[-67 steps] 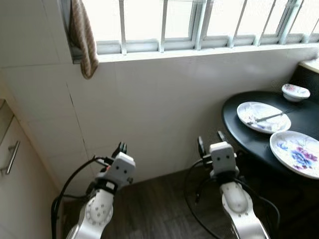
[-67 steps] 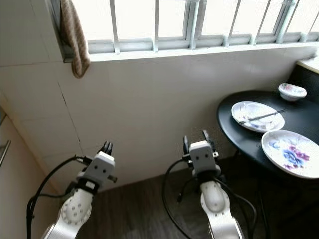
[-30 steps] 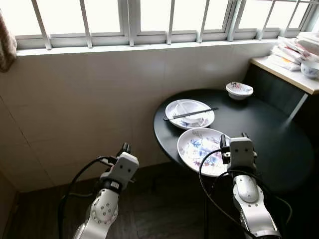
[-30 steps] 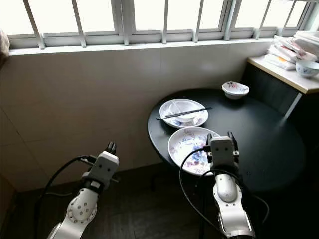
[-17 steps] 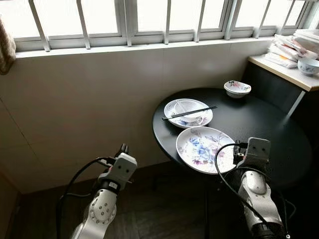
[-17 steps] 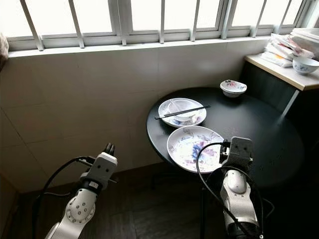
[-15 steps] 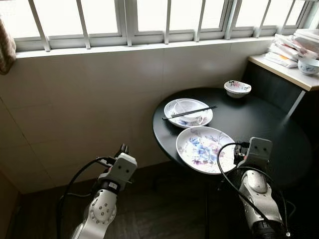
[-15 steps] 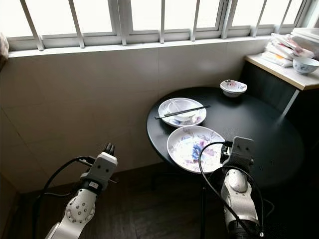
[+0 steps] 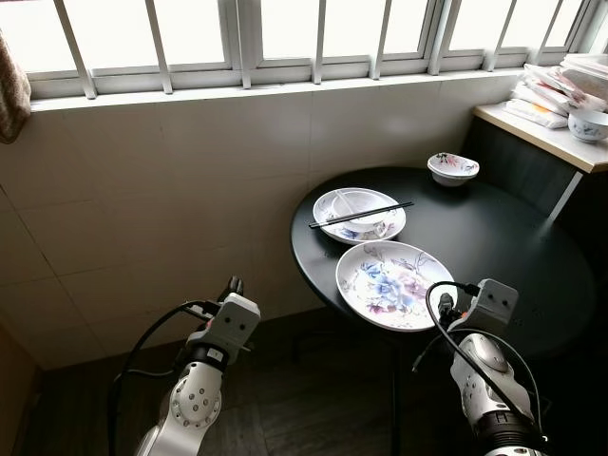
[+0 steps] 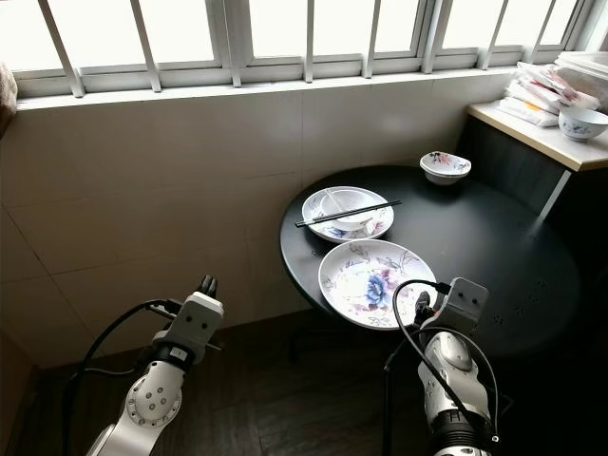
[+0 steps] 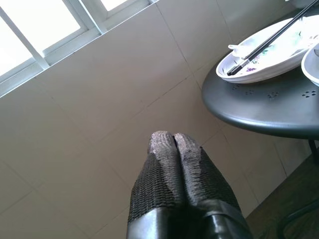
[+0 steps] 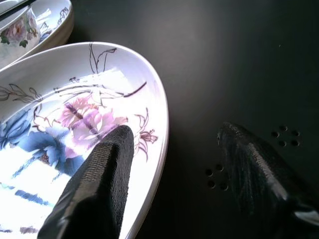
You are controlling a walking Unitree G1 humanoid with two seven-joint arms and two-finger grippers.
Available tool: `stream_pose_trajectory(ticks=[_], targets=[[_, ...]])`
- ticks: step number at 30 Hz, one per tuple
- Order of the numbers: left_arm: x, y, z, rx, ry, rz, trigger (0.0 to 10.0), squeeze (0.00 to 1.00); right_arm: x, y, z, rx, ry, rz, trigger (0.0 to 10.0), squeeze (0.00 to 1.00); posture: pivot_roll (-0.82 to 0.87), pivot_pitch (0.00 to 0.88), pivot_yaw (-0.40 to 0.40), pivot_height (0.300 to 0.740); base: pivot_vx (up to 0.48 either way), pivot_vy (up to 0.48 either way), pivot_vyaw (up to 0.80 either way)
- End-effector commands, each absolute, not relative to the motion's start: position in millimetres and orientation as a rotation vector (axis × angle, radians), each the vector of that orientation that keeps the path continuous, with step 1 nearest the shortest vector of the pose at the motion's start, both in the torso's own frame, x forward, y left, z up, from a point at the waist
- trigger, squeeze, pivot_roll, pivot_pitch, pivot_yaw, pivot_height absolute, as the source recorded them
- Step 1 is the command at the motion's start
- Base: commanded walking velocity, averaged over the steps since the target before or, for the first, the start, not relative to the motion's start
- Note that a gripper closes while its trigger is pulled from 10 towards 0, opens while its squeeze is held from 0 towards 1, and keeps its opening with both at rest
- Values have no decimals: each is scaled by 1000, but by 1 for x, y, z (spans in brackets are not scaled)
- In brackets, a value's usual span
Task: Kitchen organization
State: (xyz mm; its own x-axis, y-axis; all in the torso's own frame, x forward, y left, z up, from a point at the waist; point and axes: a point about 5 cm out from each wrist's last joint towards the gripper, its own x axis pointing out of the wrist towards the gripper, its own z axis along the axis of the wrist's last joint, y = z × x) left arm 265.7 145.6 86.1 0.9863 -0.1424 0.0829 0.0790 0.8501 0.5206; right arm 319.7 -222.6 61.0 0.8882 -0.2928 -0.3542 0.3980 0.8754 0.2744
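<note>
A round black table [image 9: 494,237] carries a large floral plate [image 9: 394,283] near its front edge. Behind that sits a second plate [image 9: 359,215] holding a small bowl, with black chopsticks [image 9: 361,215] laid across it. A small floral bowl [image 9: 453,168] stands at the back. My right gripper [image 12: 174,144] is open low at the table's near edge. One finger [image 12: 99,174] lies over the floral plate's [image 12: 60,114] right rim, the other over bare tabletop [image 12: 239,59]. My left gripper [image 11: 173,140] is shut and empty, held low before the tiled wall, left of the table.
A counter [image 9: 546,133] at the far right holds stacked plastic-wrapped packages, a clear container and a bowl [image 9: 589,123]. A barred window runs above the tiled wall [image 9: 171,190]. A cloth [image 9: 11,90] hangs at the far left. Dark wooden floor [image 9: 313,408] lies below.
The view swung right from the wall to the table. Within the last second my right gripper moved slightly down at the floral plate's near-right rim. The left arm held still.
</note>
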Motion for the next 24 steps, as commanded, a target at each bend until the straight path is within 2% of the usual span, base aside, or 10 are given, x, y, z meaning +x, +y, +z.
stream_pose_trajectory(ticks=[1,15,16,19,20,21,22,23,24], targets=[[267,148,86,545,-123,-112,10000,0,322,-218,58,419,342,-347,10000,0,-48,0,-24,740,0,0,0],[268,148,85,551,-119,-113,10000,0,324,-202,48,648,439,-273,10000,0,-47,0,-23,740,0,0,0],[268,148,85,551,-119,-113,10000,0,325,-200,47,667,446,-260,8902,0,-48,0,-23,740,0,0,0],[268,148,85,551,-118,-114,10000,0,325,-197,47,692,456,-242,8431,0,-48,0,-23,740,0,0,0],[268,148,85,552,-118,-114,10000,0,325,-196,47,703,459,-235,7333,0,-49,0,-23,740,0,0,0],[268,148,84,552,-117,-114,10000,0,325,-194,46,708,476,-223,4745,0,-51,0,-23,740,0,0,0],[269,148,84,552,-117,-114,10000,0,325,-191,44,710,497,-207,4471,0,-52,0,-24,740,0,0,0],[269,147,84,552,-115,-115,10000,0,324,-187,42,723,521,-179,3765,0,-50,0,-24,740,0,0,0],[269,147,83,553,-114,-115,10000,0,324,-186,42,727,525,-172,3765,0,-50,0,-24,740,0,0,0]])
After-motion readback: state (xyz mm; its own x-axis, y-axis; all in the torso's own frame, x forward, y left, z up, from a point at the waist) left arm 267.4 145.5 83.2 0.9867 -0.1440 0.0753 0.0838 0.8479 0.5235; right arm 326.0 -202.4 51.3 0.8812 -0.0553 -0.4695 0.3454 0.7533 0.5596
